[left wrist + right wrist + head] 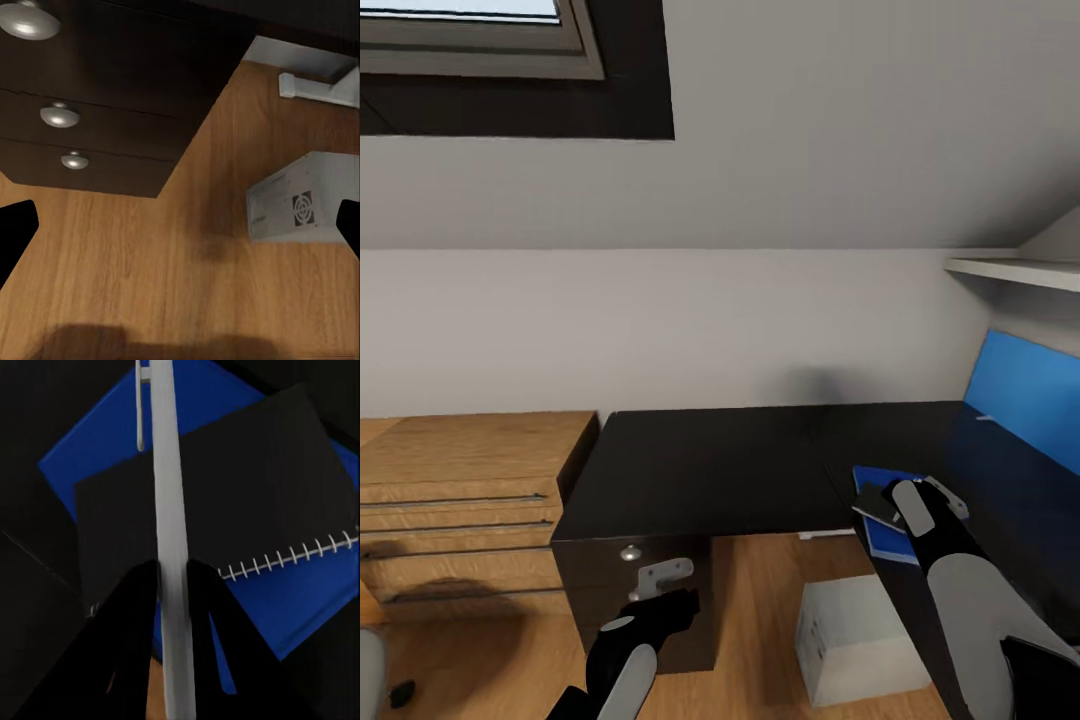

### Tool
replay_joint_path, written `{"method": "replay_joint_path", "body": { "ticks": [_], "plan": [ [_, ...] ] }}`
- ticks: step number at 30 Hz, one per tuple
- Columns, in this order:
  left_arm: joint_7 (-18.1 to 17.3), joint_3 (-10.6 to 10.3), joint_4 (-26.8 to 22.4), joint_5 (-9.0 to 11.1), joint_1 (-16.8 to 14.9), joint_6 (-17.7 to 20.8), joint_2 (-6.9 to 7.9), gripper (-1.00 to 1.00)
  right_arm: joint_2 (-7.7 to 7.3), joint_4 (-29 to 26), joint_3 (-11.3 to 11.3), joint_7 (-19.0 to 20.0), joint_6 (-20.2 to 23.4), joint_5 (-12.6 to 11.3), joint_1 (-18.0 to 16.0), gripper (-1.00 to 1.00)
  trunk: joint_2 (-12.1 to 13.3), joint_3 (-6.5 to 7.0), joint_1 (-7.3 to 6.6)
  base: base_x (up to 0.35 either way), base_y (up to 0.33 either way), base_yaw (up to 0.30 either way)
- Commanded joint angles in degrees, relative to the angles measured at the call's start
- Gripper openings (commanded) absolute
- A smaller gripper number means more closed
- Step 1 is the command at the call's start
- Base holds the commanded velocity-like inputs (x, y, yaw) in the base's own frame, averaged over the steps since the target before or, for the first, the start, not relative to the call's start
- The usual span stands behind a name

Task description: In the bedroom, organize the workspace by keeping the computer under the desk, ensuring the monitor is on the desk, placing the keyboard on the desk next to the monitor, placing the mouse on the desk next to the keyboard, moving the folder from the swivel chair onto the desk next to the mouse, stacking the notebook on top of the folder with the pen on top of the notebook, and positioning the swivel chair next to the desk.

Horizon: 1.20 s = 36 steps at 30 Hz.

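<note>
The blue folder [887, 538] lies at the near edge of the black desk [1000, 480], which has a blue back panel. On the folder rests the dark spiral-bound notebook [874, 503]. My right gripper [912, 503] hovers over both, shut on the pale pen [169, 510]. In the right wrist view the pen runs across the notebook [247, 510] and the folder [300, 600]; I cannot tell whether it touches them. The grey computer [855, 640] stands on the floor beside the desk. My left gripper [665, 582] hangs open in front of the black drawer cabinet, and its wrist view shows the computer [296, 206].
A black cabinet desk [690, 470] with round silver knobs [58, 115] fills the middle. A light wooden drawer unit [460, 500] stands at the left. A white shelf [1015, 268] juts out at the upper right. A skylight [470, 40] sits in the sloped ceiling.
</note>
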Motion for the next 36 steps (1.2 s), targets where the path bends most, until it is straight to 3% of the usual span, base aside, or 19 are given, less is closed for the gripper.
{"method": "replay_joint_path", "body": {
  "ticks": [1, 5, 8, 12, 22, 36],
  "plan": [
    [0.6, -0.1, -0.1, 0.6, -0.1, 0.0, 0.01, 1.0, 0.0, -0.1, 0.0, -0.2, 0.2, -0.4, 0.0, -1.0, 0.0, -0.07, 0.0, 0.0, 0.0, -0.164],
    [0.6, -1.3, -0.1, 0.6, -0.1, 0.0, 0.04, 1.0, 0.22, 0.1, 0.1, -0.3, 0.2, -0.1, 0.0, -1.0, 0.0, -0.07, 0.0, 0.0, 0.0, -0.057],
    [0.5, -2.1, -0.7, 0.9, -0.1, 0.0, -0.81, 1.0, 1.2, 1.0, 1.1, -0.4, -0.6, 1.0, 0.0, -1.0, 0.0, -0.07, 0.0, 0.0, 0.0, 0.0],
    [0.5, -1.9, -0.6, 0.9, -0.1, 0.0, -1.16, 1.0, 2.3, 1.1, 1.6, -0.4, -1.2, 2.1, 0.0, -1.0, 0.0, -0.07, 0.0, 0.0, 0.0, 0.0],
    [0.5, -1.7, -0.9, 0.9, -0.1, 0.0, -1.56, 1.0, 2.48, 0.9, 3.4, -0.3, -2.6, 3.6, 0.0, -1.0, 0.0, -0.07, 0.0, 0.0, 0.0, 0.0],
    [0.5, -1.7, -1.0, 0.9, -0.1, 0.0, -1.57, 1.0, 2.41, 0.9, 3.6, -0.3, -2.8, 3.9, 0.1, -1.0, -5.7, -2.58, 3.08, 0.0, 0.0, 0.0]
  ]
}}
